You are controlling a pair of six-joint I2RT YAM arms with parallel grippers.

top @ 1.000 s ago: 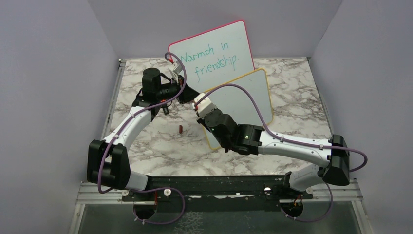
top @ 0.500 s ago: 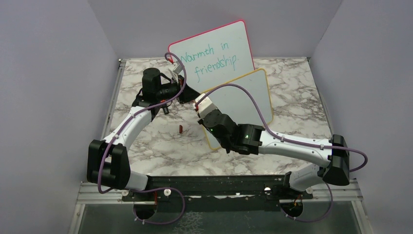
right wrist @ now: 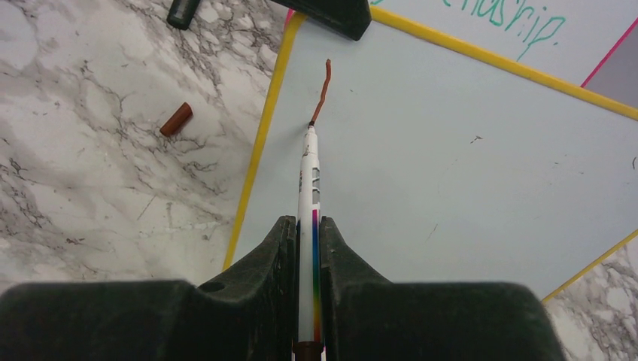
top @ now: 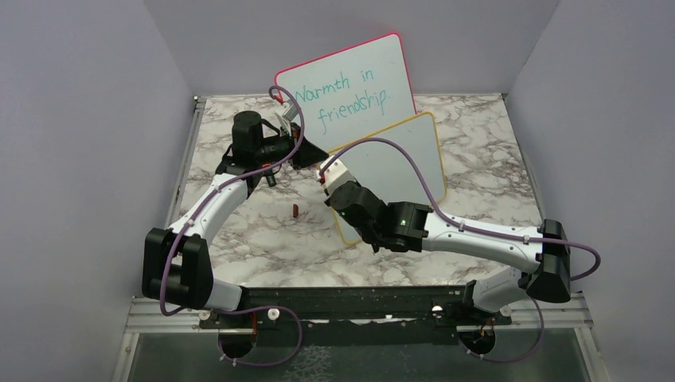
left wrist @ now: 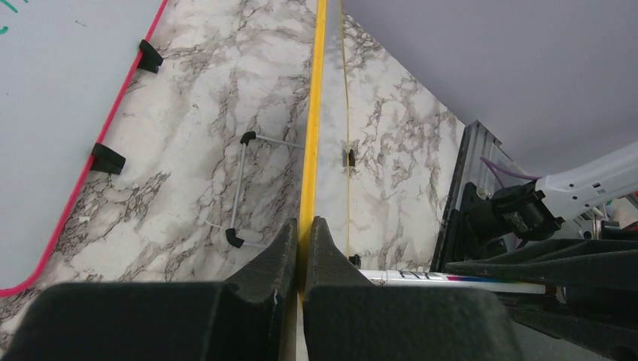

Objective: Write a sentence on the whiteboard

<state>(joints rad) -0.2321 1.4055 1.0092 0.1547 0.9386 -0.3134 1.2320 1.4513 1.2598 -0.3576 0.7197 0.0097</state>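
The yellow-framed whiteboard (top: 402,159) (right wrist: 466,158) stands tilted on the marble table. My left gripper (top: 306,153) (left wrist: 302,226) is shut on the whiteboard's yellow frame (left wrist: 312,113) at its upper left corner. My right gripper (top: 325,177) (right wrist: 308,226) is shut on a white marker (right wrist: 308,188) with a rainbow stripe; the marker also shows in the left wrist view (left wrist: 451,280). Its tip touches the board near the top left. One short reddish-brown stroke (right wrist: 324,90) runs up from the tip; no words of the sentence show.
A pink-red-framed board (top: 350,83) with teal writing stands behind. The marker's brown cap (top: 295,210) (right wrist: 176,119) lies on the marble left of the whiteboard. A wire stand (left wrist: 239,188) is behind the board. Grey walls close in three sides.
The right gripper with the marker has shifted slightly down along the board. The left arm has not moved.
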